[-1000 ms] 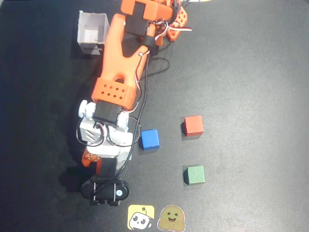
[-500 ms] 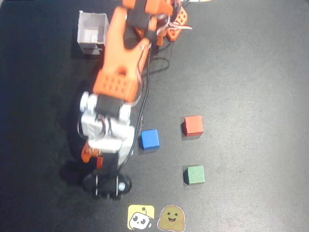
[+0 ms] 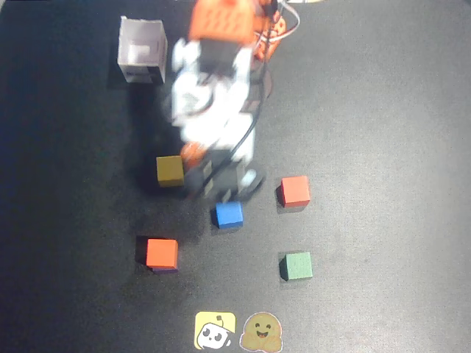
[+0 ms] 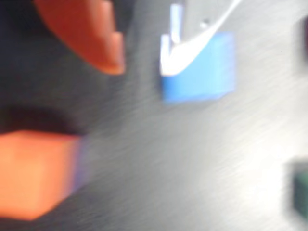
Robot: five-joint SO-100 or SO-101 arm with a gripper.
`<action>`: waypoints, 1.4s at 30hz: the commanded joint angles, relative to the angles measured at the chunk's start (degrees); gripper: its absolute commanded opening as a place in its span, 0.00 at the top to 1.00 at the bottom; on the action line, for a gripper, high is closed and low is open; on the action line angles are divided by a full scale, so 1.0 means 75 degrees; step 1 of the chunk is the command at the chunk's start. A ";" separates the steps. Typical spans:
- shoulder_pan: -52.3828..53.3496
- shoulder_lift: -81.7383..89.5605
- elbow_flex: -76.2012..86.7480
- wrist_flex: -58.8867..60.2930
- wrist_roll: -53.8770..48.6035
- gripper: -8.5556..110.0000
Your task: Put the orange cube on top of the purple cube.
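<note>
**A:** What is sitting on the dark matte table point(image 3: 383, 110) in the overhead view?

**B:** A small bright orange cube point(image 3: 161, 253) is lying low on the left, with a thin dark violet edge showing beneath its bottom side. That sliver is looking like the small dark purple cube point(image 3: 163, 270), so the orange one is apparently resting on top of it. The wrist view is showing the same pair: the orange cube point(image 4: 33, 173) with a violet strip point(image 4: 82, 163) along its right side.

**A:** And the container?

**B:** A small white open-topped square box point(image 3: 142, 51) is standing near the top left. Only its pale floor is showing inside; I am seeing nothing in it.

**A:** Where is the arm?

**B:** The orange and white robot arm point(image 3: 217, 88) is blurring across the top centre. Its gripper point(image 3: 221, 184) is hanging above the blue matte cube point(image 3: 229, 214), well apart from the orange cube. In the wrist view an orange finger point(image 4: 91, 33) and a white finger point(image 4: 192, 43) are standing apart with nothing between them, so the jaws are spread.

**A:** Other things?

**B:** A mustard-yellow cube point(image 3: 170, 170) is lying just left of the gripper, an orange-red cube point(image 3: 295, 190) to the right, a green cube point(image 3: 298, 265) below that, and two yellow face stickers point(image 3: 239, 331) at the bottom edge.
</note>
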 commanded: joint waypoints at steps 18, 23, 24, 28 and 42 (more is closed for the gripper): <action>-0.0445 0.5145 0.4090 0.0176 0.1008 0.93; -0.0492 0.5426 0.4090 0.0727 0.1277 0.93; -0.0492 0.5508 0.4090 0.0902 0.1301 0.93; -0.0492 0.5977 0.4090 0.1652 0.1289 0.93; -0.0504 0.6738 0.4090 0.3188 0.0891 0.93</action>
